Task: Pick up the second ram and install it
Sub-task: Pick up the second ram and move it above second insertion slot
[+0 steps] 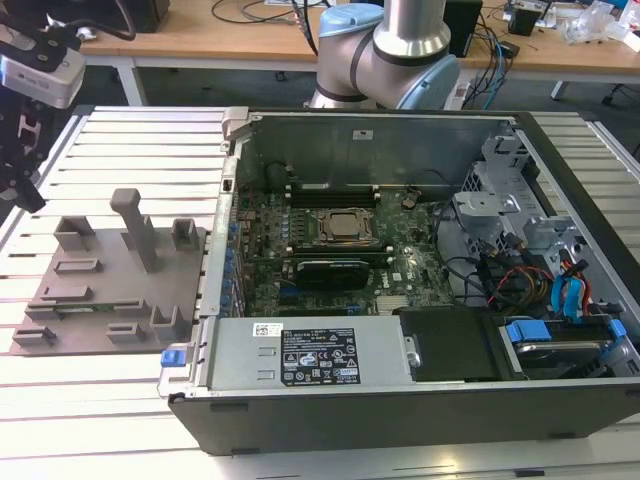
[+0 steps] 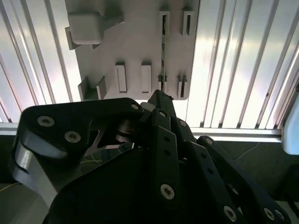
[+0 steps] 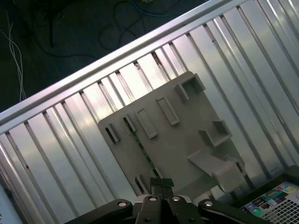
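Black robot gripper hovering above the grey plastic fixture plate
Jaws look closed together and empty, its body cut off at the frame edge; the thin green circuit-board ram stick stands edge-on in the plate's slots, barely a sliver

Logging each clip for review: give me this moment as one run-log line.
gripper: over grey plate | ram stick: standing on edge in plate slot, not lifted | computer case: open beside plate
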You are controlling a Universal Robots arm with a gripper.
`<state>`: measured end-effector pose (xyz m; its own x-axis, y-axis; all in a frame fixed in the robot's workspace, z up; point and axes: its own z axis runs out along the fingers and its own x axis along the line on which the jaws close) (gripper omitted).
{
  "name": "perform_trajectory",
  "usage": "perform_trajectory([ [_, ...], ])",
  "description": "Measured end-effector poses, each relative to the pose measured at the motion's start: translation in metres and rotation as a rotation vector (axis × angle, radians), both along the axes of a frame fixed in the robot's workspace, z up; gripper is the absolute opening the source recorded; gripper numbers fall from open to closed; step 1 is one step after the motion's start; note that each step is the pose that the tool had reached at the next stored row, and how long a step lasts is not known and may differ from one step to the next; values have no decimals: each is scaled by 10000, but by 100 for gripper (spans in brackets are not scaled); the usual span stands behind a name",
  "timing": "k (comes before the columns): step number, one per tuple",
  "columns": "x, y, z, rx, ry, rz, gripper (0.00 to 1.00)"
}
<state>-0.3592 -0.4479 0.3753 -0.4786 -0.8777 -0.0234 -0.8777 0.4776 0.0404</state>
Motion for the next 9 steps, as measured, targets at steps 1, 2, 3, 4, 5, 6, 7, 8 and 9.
perform_trajectory([
  [1,0,0,0,0,0,112,10],
  [2,0,0,0,0,-1,208,10],
  [3,0,0,0,0,0,292,10],
  [4,0,0,0,0,0,404,10],
  [5,0,0,0,0,0,496,10],
  [6,0,0,0,0,0,732,10],
  [7,0,0,0,0,-1,941,10],
  [8,0,0,0,0,0,1073,10],
  [9,0,0,0,0,-1,1171,10],
])
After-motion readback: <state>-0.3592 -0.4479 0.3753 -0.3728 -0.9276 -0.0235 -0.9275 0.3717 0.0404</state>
